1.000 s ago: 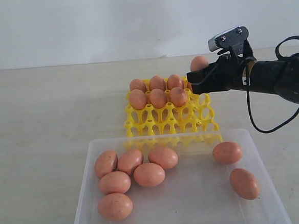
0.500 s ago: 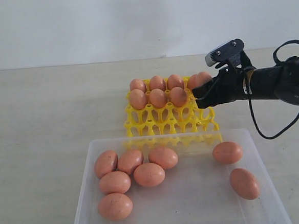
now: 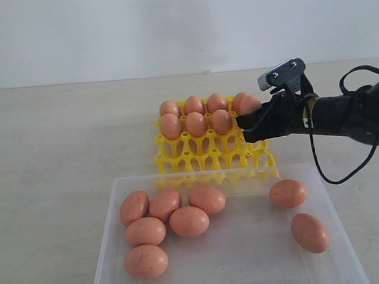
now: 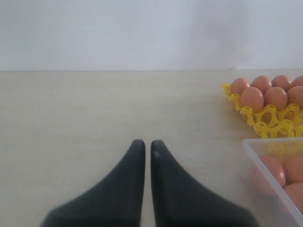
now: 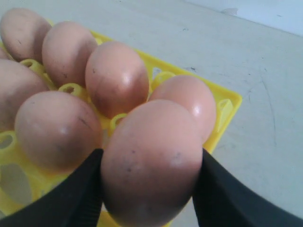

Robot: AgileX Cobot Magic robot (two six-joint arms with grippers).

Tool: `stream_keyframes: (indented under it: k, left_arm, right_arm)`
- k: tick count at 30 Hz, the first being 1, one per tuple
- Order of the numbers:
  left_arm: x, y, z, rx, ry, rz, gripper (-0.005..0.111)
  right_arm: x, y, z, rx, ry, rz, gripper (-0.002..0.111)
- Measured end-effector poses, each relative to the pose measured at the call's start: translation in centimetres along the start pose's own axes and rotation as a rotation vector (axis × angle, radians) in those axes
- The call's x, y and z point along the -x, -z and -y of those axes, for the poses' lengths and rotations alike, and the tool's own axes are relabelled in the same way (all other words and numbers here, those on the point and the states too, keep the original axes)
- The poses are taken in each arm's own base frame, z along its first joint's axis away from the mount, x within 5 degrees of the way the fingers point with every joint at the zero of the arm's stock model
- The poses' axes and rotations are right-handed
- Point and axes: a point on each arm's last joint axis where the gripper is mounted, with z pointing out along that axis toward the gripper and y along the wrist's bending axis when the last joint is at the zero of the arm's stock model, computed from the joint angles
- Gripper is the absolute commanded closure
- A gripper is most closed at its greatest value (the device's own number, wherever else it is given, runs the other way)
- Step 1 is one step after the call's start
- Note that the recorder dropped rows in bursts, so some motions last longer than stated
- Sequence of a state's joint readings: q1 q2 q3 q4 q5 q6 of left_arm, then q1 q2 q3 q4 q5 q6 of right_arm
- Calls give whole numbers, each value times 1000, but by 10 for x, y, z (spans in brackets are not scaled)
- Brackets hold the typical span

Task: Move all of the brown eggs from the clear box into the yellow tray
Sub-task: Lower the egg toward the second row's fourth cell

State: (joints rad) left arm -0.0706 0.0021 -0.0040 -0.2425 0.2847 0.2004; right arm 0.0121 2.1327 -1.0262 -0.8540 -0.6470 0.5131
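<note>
The yellow tray (image 3: 211, 155) stands on the table behind the clear box (image 3: 108, 246). Its far row is full of brown eggs (image 3: 193, 105) and three more fill the second row (image 3: 195, 123). My right gripper (image 3: 248, 122) is shut on another brown egg (image 3: 250, 104), holding it low over the right end of the second row. The right wrist view shows this egg (image 5: 151, 156) clamped between both black fingers (image 5: 78, 194), right beside its seated neighbours. Several brown eggs (image 3: 188, 221) lie in the clear box. My left gripper (image 4: 144, 144) is shut and empty over bare table.
The two near rows of the yellow tray (image 3: 204, 160) hold nothing. In the clear box, two eggs (image 3: 288, 193) lie apart on the right, the others bunched on the left. The left wrist view shows the tray's corner (image 4: 246, 112) and the box's rim (image 4: 255, 152).
My right gripper has come down and slightly left with its egg, from above the tray's back right corner to the level of the seated eggs. The tray has shifted a little left.
</note>
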Motion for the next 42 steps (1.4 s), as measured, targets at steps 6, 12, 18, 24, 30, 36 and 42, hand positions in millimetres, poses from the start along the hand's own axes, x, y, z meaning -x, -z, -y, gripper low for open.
stream_keyframes:
  k: [6,12,18,24,30,36,42]
  left_arm:
    - [0,0,0,0,0,0,103]
    - [0,0,0,0,0,0,103]
    - [0,0,0,0,0,0,103]
    - [0,0,0,0,0,0,103]
    - [0,0,0,0,0,0,103]
    - [0,0,0,0,0,0,103]
    - [0,0,0,0,0,0,103]
  right_arm:
    - [0,0,0,2,-1,2,108]
    - [-1,0,-2,32,46,-11,104]
    - [-2,0,-5,63,87,-19,70]
    - [-2,0,-5,64,84,-20,73]
    - [-2,0,-5,64,84,-20,78]
    - [-1,1,-5,63,48,-26,108]
    - [5,5,-6,62,60,-25,108]
